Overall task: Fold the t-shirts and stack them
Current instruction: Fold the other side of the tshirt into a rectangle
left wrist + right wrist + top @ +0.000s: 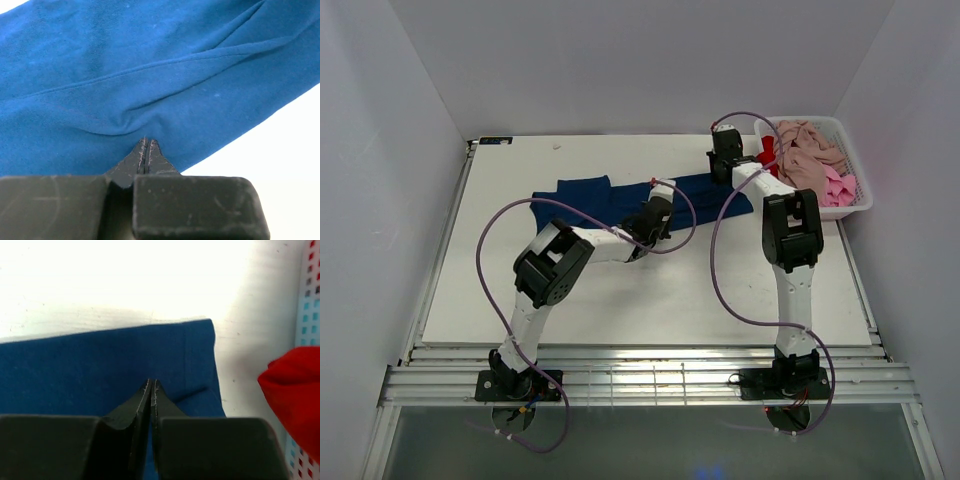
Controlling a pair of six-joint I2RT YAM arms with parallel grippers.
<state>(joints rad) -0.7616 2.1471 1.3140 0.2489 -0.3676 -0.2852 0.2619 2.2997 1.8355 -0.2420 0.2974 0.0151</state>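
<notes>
Top view: navy t-shirt [585, 195] stretched in a band across the back of the white table [620, 290]. Left tool [653, 222] down on its middle, right tool [723, 172] at its right end. White slotted basket [855, 165] at back right holds pink-beige t-shirt [810, 155], bright pink t-shirt [835, 187] and red t-shirt [767, 150].

Left wrist: left tool [145, 145] closed tight, pinching a pucker of navy t-shirt [150, 65]; bare table [280, 150] to the right.

Right wrist: right tool [151, 387] closed, tips nipping navy t-shirt [75, 370] near its corner. Red t-shirt [292, 390] hangs over the basket [312, 315] wall.
</notes>
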